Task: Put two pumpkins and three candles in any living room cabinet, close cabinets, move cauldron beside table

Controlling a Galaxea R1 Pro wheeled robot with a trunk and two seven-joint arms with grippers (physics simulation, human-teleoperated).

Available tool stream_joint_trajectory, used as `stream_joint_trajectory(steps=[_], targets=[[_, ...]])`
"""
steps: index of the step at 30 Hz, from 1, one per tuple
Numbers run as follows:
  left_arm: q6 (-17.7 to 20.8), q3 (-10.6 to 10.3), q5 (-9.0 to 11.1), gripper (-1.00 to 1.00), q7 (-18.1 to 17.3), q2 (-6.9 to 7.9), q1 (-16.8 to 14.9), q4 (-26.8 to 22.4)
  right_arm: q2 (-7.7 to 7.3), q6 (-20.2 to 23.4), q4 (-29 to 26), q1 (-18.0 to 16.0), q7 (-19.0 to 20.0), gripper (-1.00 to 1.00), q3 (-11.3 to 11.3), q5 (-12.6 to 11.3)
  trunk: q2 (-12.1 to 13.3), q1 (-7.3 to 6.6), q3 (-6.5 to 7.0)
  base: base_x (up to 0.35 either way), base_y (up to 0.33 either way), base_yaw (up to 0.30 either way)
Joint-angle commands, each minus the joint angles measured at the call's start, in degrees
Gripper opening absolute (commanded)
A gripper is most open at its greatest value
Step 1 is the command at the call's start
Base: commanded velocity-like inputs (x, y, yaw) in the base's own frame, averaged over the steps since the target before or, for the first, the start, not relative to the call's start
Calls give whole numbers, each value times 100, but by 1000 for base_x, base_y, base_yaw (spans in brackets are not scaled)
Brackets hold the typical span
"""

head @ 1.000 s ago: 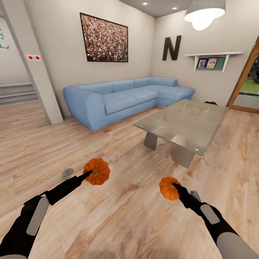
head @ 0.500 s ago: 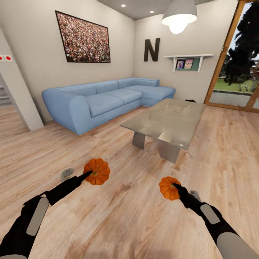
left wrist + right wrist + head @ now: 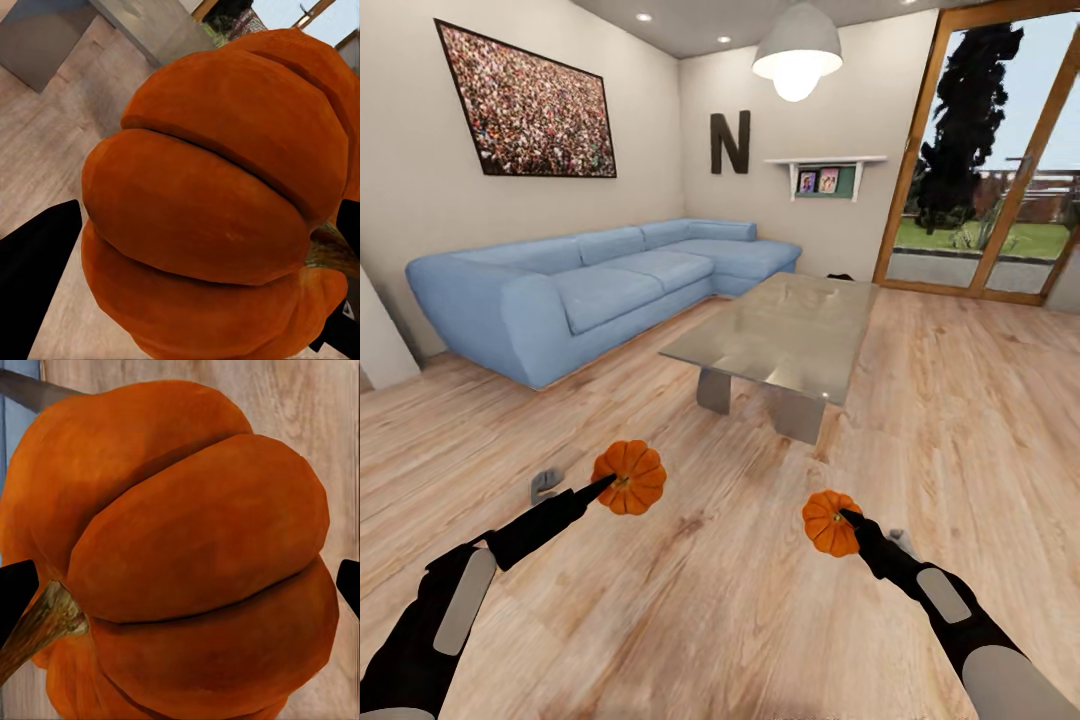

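Observation:
Each gripper carries one orange ribbed pumpkin above the wood plank floor. My left gripper (image 3: 612, 485) is shut on the bigger-looking pumpkin (image 3: 630, 477), which the left wrist view shows as a pumpkin (image 3: 217, 210) between the black fingers (image 3: 37, 259). My right gripper (image 3: 847, 519) is shut on the other pumpkin (image 3: 828, 522); its stem side shows on the pumpkin (image 3: 195, 555) in the right wrist view. The glass-topped coffee table (image 3: 780, 330) stands ahead, right of centre. A small black thing (image 3: 841, 276) peeks past its far end, too hidden to identify. Cabinet and candles are out of view.
A blue corner sofa (image 3: 580, 290) lines the left wall behind the table. Tall glass doors (image 3: 985, 190) with wooden frames are at the far right. Open plank floor (image 3: 980, 420) stretches to the right of the table and in front of me.
The whole view has swung right: sofa and table slid left in the picture and the glass doors came in. Both arms keep their pose, each with its pumpkin.

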Motion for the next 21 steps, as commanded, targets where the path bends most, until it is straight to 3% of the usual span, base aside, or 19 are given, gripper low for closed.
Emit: stream_joint_trajectory(steps=[1, 21], targets=[[38, 5, 31, -100, 5, 1, -1, -4, 4, 44, 3, -5, 2, -100, -31, -23, -2, -1, -2, 0, 63, -291], [38, 3, 23, -100, 5, 0, -1, -11, -14, 44, -1, -5, 2, -100, -31, -54, -2, -1, 51, -27, 111, -291]])
